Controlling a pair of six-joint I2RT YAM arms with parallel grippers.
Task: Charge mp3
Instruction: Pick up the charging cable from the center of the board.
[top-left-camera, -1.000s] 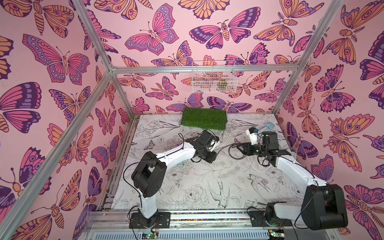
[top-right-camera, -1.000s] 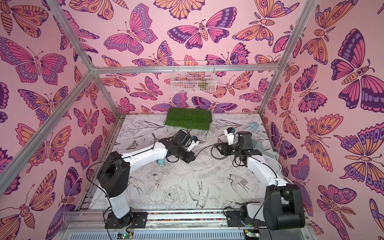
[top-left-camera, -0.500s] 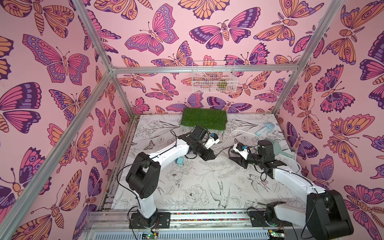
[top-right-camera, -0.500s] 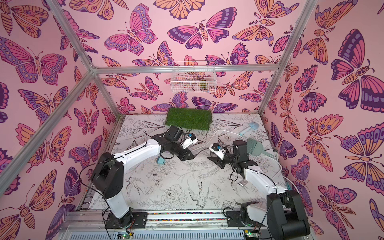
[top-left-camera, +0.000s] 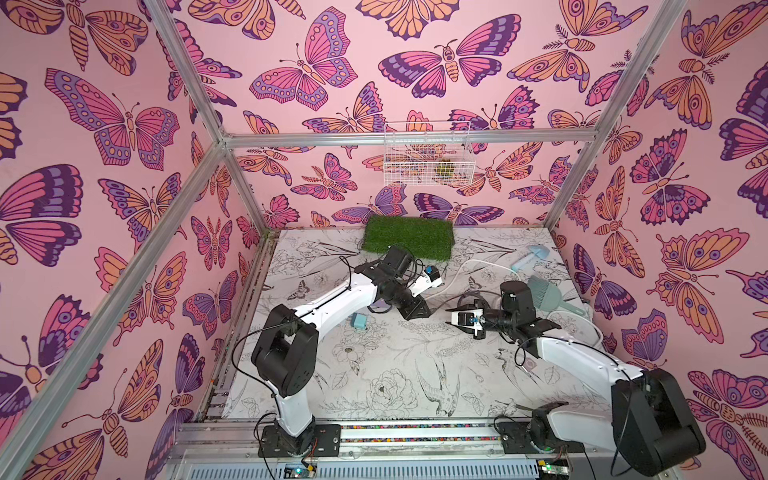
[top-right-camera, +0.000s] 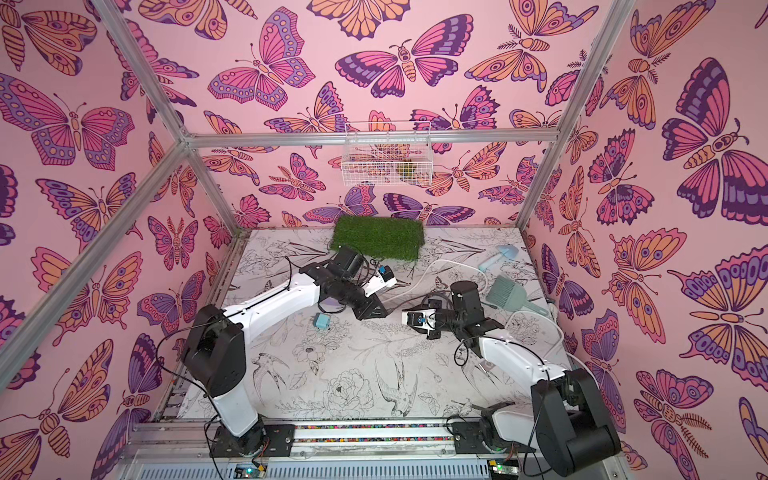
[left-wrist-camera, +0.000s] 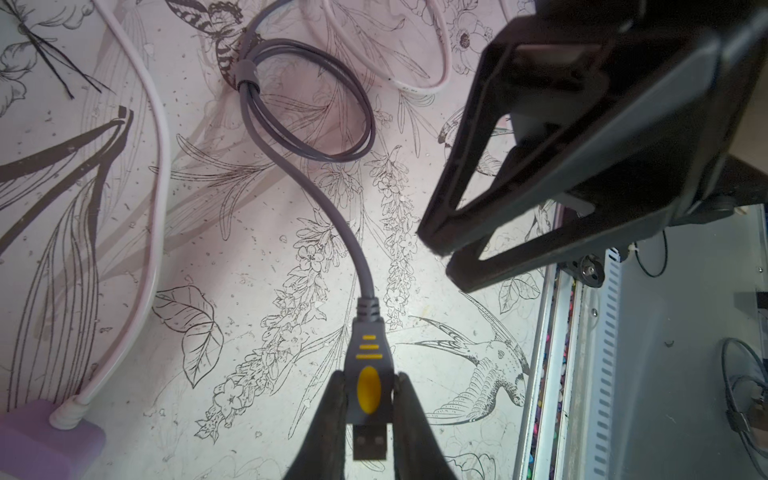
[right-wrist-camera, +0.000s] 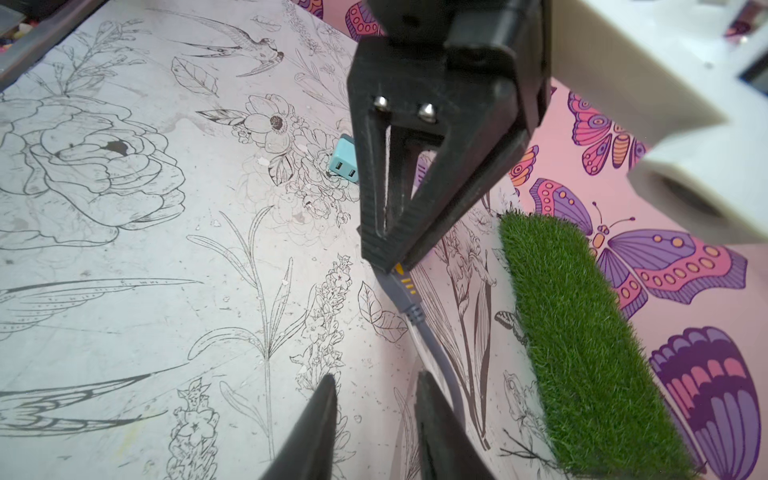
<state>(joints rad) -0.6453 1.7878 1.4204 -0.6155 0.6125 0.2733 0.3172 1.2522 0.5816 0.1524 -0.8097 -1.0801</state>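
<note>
My left gripper (left-wrist-camera: 370, 388) is shut on a grey USB plug (left-wrist-camera: 368, 357) with a yellow oval, held above the table with its metal end pointing back between the fingers. The plug's grey cable (left-wrist-camera: 316, 104) runs off to a banded coil lying on the table. In both top views the left gripper (top-left-camera: 426, 309) (top-right-camera: 383, 313) is at mid-table, facing my right gripper (top-left-camera: 455, 320) (top-right-camera: 409, 320) a short way apart. The right gripper (right-wrist-camera: 376, 378) is open with nothing between its fingers, and the cable (right-wrist-camera: 432, 345) passes beside it. A teal USB adapter (right-wrist-camera: 343, 164) (top-left-camera: 358, 322) lies under the left arm. No mp3 player can be made out.
A green grass mat (top-left-camera: 409, 239) lies at the back. At the right are a teal brush (top-left-camera: 544, 291) and a light-blue mushroom shape (top-left-camera: 532, 255), and a white cable (top-left-camera: 478, 264) loops across the table. A purple block (left-wrist-camera: 45, 444) has a white cable plugged into it. A wire basket (top-left-camera: 428, 160) hangs on the back wall.
The right gripper has swung left and forward toward the left gripper, and its jaws have narrowed. The left gripper has kept hold of the plug and shifted only slightly.
</note>
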